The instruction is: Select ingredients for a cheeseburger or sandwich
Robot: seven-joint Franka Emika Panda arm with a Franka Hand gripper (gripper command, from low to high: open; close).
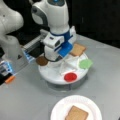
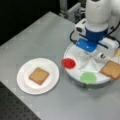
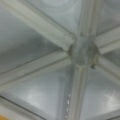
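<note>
One brown toast slice lies flat on the white paper plate; it is all there is of the sandwich. The other ingredients sit in the white round divided tray: a second toast slice, green lettuce, a red disc and a dark-brown patty. A sliver of yellow cheese shows at a front view's right edge. My gripper hangs low over the tray's middle. The wrist view shows the tray's hub and dividers.
The arm's base and a grey rail stand behind the tray in a front view. An orange piece lies by the base at that view's left. The grey table ends in a dark perforated edge.
</note>
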